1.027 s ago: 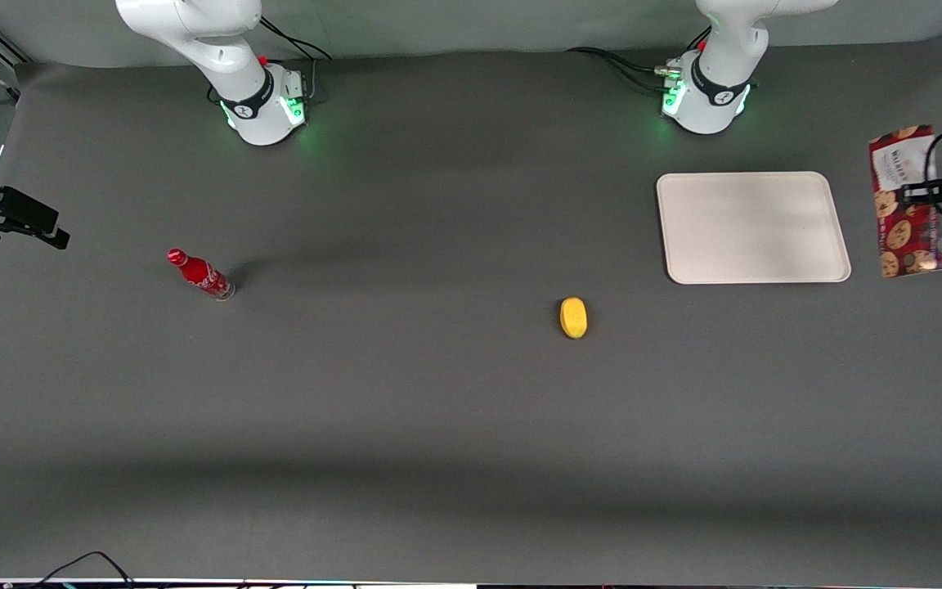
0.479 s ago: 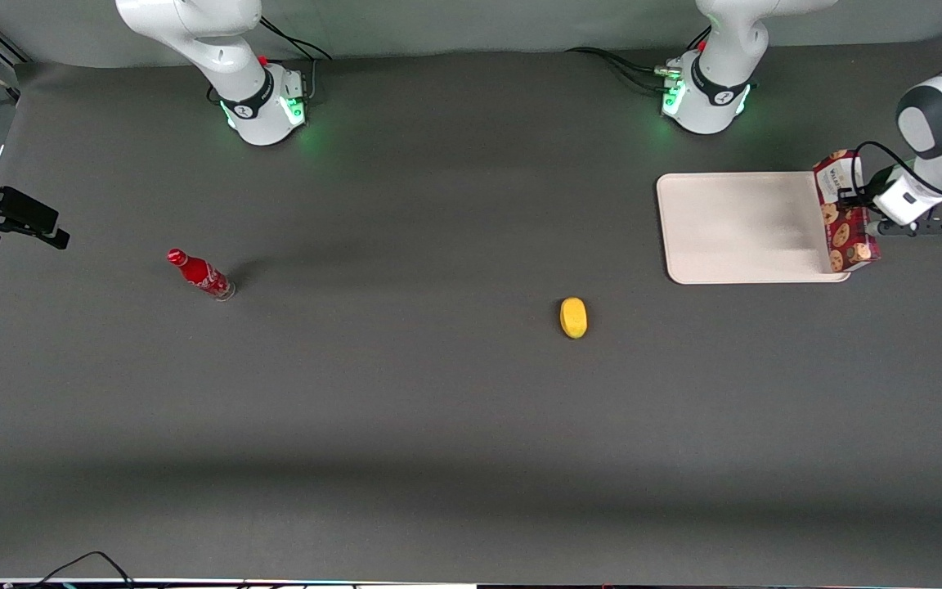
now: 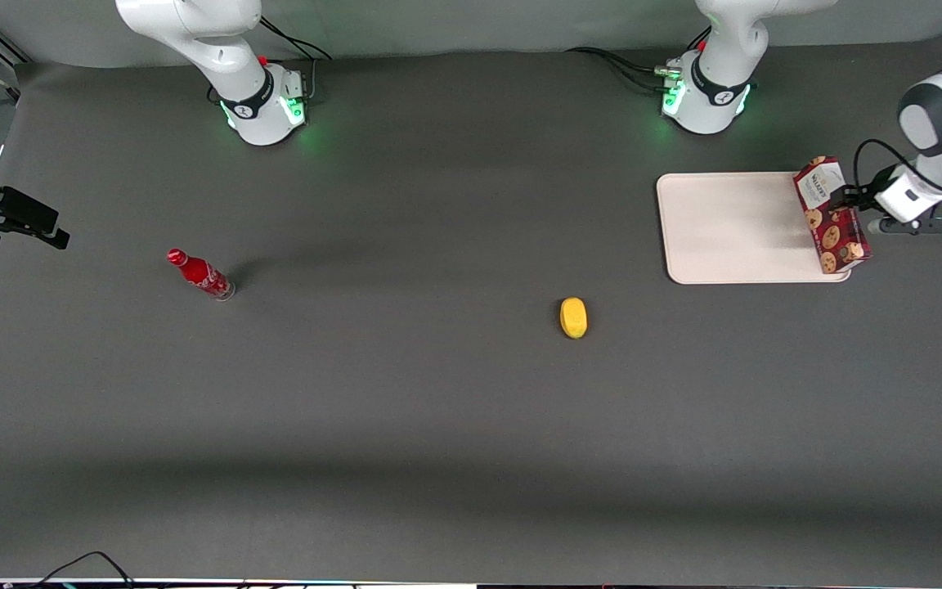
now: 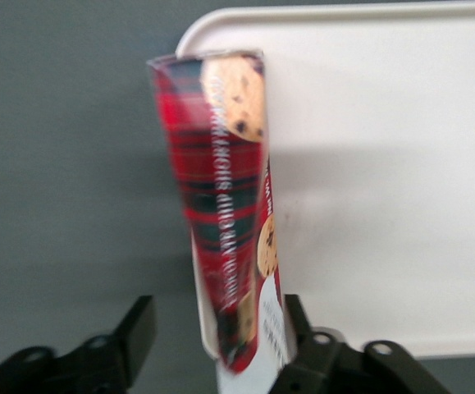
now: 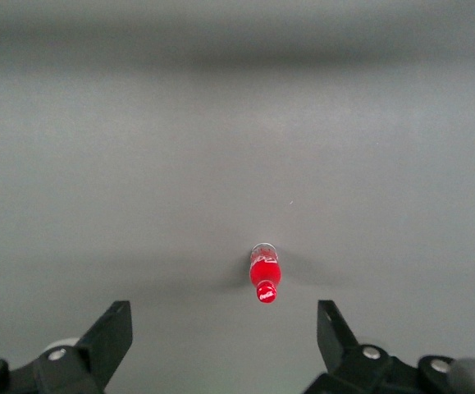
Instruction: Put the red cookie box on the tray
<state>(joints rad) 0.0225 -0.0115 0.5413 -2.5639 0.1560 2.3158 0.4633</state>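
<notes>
The red cookie box (image 3: 831, 217) stands tilted on its long narrow side over the tray's (image 3: 733, 229) short rim at the working arm's end of the table. My left gripper (image 3: 849, 198) is beside the box, near its white-label end. In the left wrist view the box (image 4: 229, 222) runs out between the fingers over the cream tray (image 4: 385, 164). The gripper (image 4: 218, 310) is open. One finger rests against the label end, and the other finger (image 4: 137, 332) stands apart from the box with grey table showing in the gap.
A yellow lemon-like object (image 3: 573, 317) lies nearer the front camera than the tray. A small red bottle (image 3: 201, 274) stands toward the parked arm's end, also seen in the right wrist view (image 5: 264, 279). Both arm bases (image 3: 704, 94) sit along the table's back edge.
The arm carried the box from between the tray and the table's end to the tray's rim and lowered it. The box has since shifted a little farther onto the tray, and the fingers have parted.
</notes>
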